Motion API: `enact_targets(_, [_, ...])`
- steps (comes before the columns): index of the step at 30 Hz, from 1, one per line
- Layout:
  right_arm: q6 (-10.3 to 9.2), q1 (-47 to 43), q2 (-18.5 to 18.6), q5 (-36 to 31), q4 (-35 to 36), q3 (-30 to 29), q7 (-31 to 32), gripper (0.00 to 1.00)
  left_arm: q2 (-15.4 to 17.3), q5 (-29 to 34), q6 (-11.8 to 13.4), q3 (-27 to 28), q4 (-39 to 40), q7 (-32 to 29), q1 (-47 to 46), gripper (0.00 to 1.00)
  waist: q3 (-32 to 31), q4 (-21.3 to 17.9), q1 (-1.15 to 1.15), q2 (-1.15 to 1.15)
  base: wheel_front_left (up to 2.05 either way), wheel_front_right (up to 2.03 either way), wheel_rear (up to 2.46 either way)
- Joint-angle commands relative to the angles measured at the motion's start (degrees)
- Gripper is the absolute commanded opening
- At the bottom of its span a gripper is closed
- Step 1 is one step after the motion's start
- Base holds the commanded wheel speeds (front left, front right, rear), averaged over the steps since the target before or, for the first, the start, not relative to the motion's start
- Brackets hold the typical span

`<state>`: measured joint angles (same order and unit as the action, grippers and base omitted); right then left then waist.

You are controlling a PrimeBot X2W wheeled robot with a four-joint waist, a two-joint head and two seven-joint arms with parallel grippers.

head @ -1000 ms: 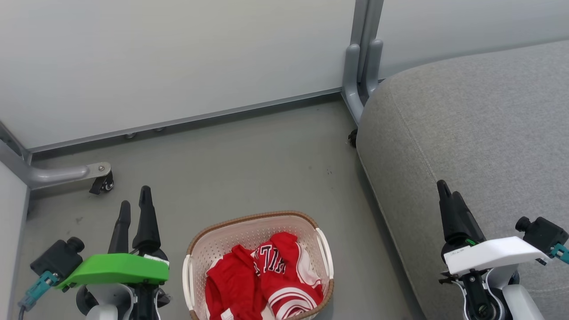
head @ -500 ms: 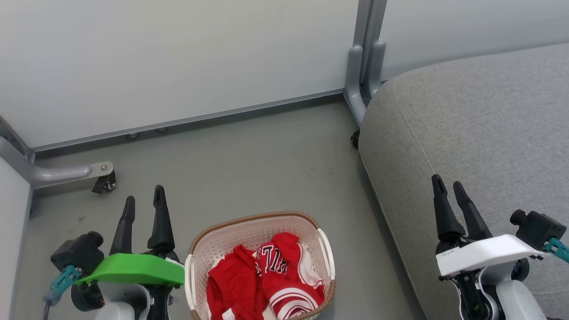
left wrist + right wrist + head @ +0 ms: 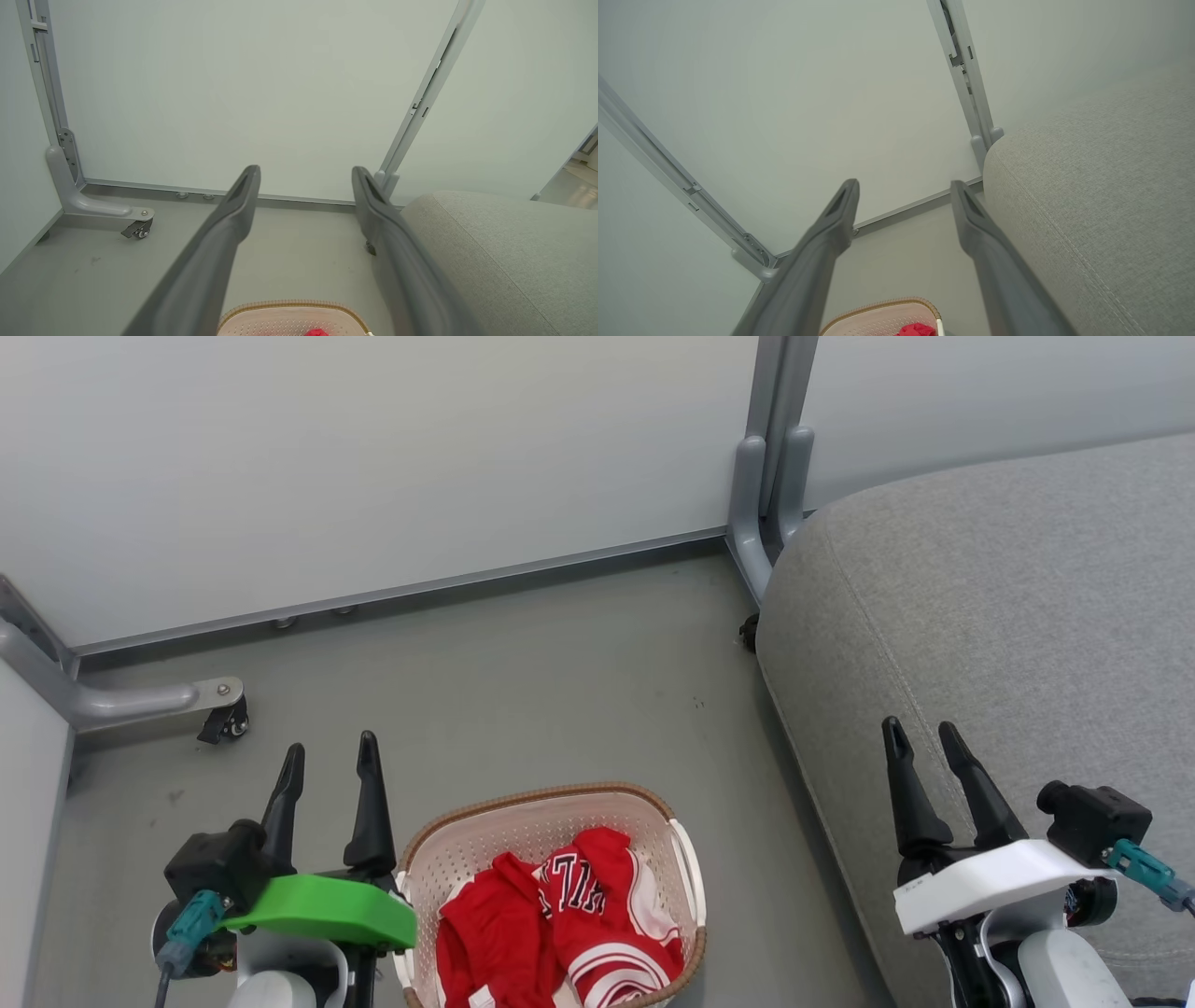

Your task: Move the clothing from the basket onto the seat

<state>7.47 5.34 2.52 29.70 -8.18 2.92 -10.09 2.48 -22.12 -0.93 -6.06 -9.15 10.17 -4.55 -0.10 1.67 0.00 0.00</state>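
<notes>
Clothing point(image 3: 523, 943) heaped in basket point(image 3: 537, 792); lettering point(image 3: 567, 889) facing up | left tool point(image 3: 331, 743); right tool point(image 3: 920, 724): spread, empty

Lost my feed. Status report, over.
Left hand open, empty, beside basket. Right hand open, empty, by seat. Clothing in basket. Bare floor between.

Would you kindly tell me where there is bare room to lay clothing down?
The seat is bare beyond the right gripper. The floor between basket and wall panel is bare too. The basket is crowded with clothing.
</notes>
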Motion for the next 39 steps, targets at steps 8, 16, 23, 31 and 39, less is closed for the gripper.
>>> enact_targets(8, [0.03,0.97,0.36,-5.38,-0.35,0.35,-1.44,1.00,0.46,5.30,0.45,-0.92,-0.19,1.35,-0.97,1.00,-0.17,0.24,0.00,0.00,0.00,0.00,0.00])
enact_targets(16, [0.03,0.64,0.40,-9.38,-0.70,0.61,-2.38,1.00,0.48,9.22,0.81,-1.47,-0.31,2.30,-0.65,1.00,-0.39,0.47,0.00,0.00,0.00,0.00,0.00])
enact_targets(23, [0.03,0.49,0.43,-12.90,-1.09,0.85,-3.31,1.00,0.51,12.32,1.03,-2.05,-0.43,3.13,-0.43,1.00,-0.41,0.64,0.00,0.00,0.00,0.00,0.00])
enact_targets(31, [0.03,1.15,0.47,-16.87,-2.51,0.45,-4.08,1.00,0.53,15.30,1.18,-2.61,-0.79,4.02,-0.64,1.00,-0.24,0.83,0.00,0.00,0.00,0.00,0.00])
enact_targets(39, [0.03,1.40,0.50,-20.17,-3.79,0.42,-4.92,1.00,0.56,17.77,0.37,-2.85,-1.47,4.73,-0.49,1.00,-0.37,0.97,0.00,0.00,0.00,0.00,0.00])
